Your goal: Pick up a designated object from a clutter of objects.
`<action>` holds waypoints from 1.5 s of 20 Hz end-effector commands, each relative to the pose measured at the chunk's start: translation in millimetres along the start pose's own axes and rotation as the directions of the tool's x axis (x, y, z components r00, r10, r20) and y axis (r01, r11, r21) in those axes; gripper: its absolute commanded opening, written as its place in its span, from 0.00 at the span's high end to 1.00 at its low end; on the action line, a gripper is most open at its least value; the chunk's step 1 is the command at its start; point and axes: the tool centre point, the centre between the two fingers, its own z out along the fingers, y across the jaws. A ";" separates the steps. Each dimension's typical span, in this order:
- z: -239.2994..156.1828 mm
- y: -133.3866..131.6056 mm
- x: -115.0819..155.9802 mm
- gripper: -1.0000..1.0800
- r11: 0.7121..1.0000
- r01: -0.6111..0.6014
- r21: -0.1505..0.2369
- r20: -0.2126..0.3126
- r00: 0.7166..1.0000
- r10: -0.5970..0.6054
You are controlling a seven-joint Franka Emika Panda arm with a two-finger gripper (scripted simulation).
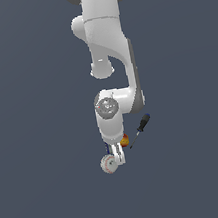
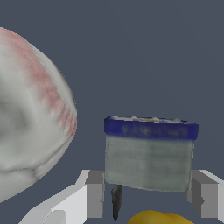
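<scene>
In the wrist view the small grey block (image 2: 148, 159) with its dark blue end face stands between my two fingers (image 2: 94, 194), which press against its two sides. My gripper (image 2: 148, 192) is shut on it. The white red-stitched baseball (image 2: 30, 118) lies close beside the block. A bit of the orange-yellow ball (image 2: 153, 217) shows at the frame edge. In the exterior view my gripper (image 1: 118, 155) is low, right beside the baseball (image 1: 109, 164), with the orange-red ball (image 1: 124, 140) behind it. The block is mostly hidden there.
The black-handled screwdriver (image 1: 140, 130) lies on the exterior view's right of the gripper, slanting away from it. The arm's white links (image 1: 107, 45) rise straight above the clutter. The floor is plain dark grey.
</scene>
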 end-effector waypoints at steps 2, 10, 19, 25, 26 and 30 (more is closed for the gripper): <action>0.1 0.3 0.2 1.00 1.000 -0.001 -0.001 0.001 1.000 0.001; -15.7 2.3 -9.0 1.00 1.000 -0.002 -0.001 0.001 1.000 0.002; -72.9 9.3 -41.6 1.00 1.000 -0.004 -0.004 0.002 1.000 0.004; -134.3 15.9 -75.8 1.00 1.000 -0.007 -0.007 0.001 1.000 0.007; -145.2 17.0 -81.9 1.00 1.000 -0.008 -0.008 0.000 1.000 0.008; -189.1 21.2 -105.9 1.00 1.000 -0.009 -0.009 -0.002 1.000 0.009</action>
